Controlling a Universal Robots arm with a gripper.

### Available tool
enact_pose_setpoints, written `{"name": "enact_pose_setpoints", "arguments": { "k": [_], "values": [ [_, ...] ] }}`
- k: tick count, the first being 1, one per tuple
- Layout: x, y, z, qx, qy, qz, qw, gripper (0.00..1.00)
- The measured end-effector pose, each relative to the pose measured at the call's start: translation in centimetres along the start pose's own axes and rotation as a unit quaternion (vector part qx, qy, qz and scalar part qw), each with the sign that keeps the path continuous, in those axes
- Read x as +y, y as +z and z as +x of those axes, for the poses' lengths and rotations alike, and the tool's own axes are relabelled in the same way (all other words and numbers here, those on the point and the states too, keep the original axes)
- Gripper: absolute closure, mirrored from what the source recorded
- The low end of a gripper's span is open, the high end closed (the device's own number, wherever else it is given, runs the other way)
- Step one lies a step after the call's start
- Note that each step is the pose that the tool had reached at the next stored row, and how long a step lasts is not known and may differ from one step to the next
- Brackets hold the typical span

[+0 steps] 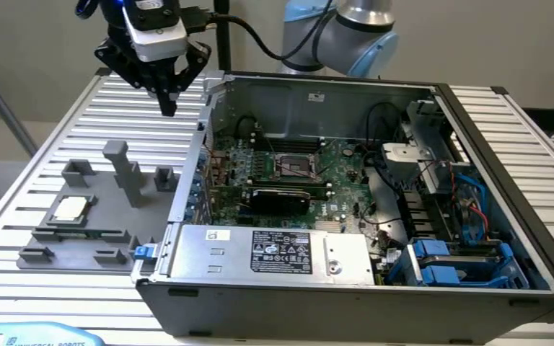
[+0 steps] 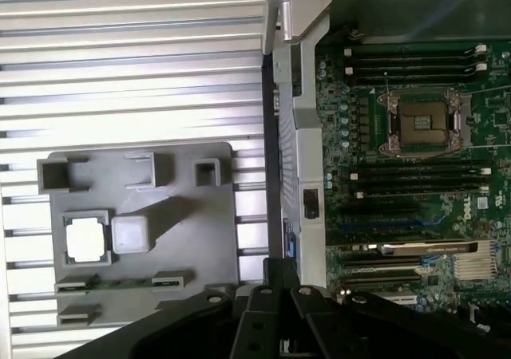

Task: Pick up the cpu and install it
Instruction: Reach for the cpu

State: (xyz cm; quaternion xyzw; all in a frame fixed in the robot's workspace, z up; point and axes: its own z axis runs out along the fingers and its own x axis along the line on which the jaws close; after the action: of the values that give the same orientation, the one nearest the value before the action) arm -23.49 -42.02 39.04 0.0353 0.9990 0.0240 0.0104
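The cpu (image 1: 70, 208) is a small silver square with a tan rim, lying flat in a recess of the grey fixture plate (image 1: 84, 241) on the exterior view's left. From the wrist view the cpu (image 2: 86, 239) rests in the same recess. My gripper (image 1: 168, 109) hangs high above the slatted table, behind the fixture and beside the case's wall, well apart from the chip. Its black fingers are shut with nothing between them. The motherboard socket (image 1: 296, 166) stands open inside the computer case; the wrist view also takes in the socket (image 2: 421, 124).
The open computer case (image 1: 508, 238) fills the exterior view's right, with its metal wall (image 1: 205, 137) rising next to the fixture. Grey posts (image 1: 118, 169) stand up from the fixture plate. A power supply (image 1: 267, 252) sits at the case front. Bare slatted table (image 2: 128, 72) lies around the fixture.
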Motion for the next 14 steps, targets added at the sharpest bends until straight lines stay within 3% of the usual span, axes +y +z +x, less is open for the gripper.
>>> {"name": "enact_pose_setpoints", "arguments": {
  "k": [14],
  "values": [
    [-0.47,0.36,6.3,0.0000,0.000,0.0000,1.0000,0.89]
  ]
}}
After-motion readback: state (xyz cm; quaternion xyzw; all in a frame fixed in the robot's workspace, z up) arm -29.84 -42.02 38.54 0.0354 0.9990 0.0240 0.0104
